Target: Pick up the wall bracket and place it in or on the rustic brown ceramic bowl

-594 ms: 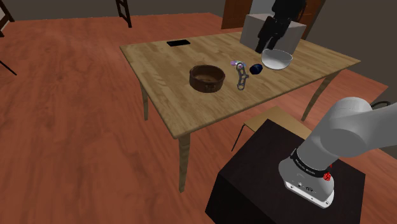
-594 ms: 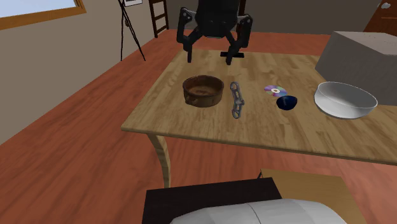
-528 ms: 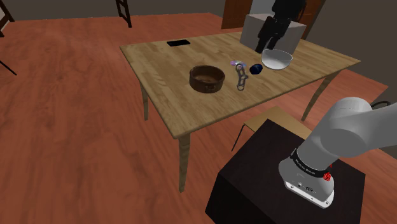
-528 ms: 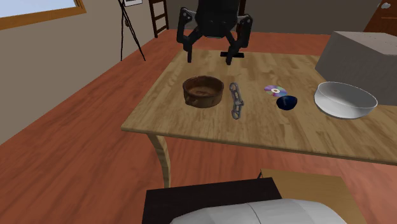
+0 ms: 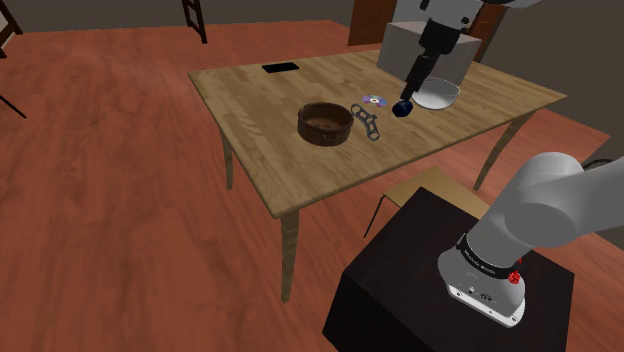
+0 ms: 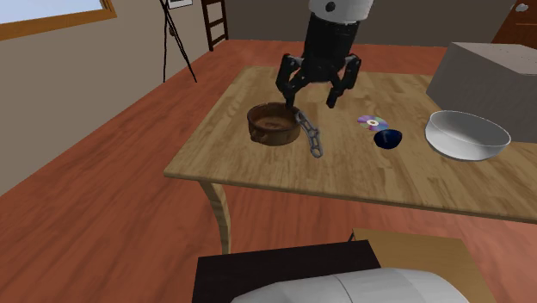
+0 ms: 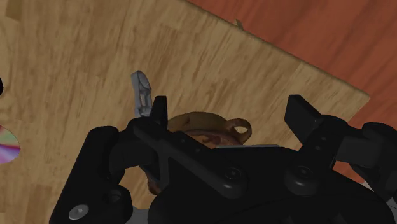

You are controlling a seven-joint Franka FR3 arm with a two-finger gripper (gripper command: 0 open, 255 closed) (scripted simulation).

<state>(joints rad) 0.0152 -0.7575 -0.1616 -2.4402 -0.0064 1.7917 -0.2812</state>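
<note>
Wooden table [image 5: 255, 135] carries brown bowl [image 5: 325, 122], bracket [image 5: 366, 123], disc [image 5: 375, 100], box [image 6: 486, 73].

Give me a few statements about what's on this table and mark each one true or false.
1. The bracket lies on the table beside the brown bowl. True.
2. The end effector is shut on the bracket. False: it is open above the table and holds nothing.
3. The disc sits inside the brown bowl. False: it lies flat on the table next to the blue bowl.
4. A grey box stands on the table. True.
</note>
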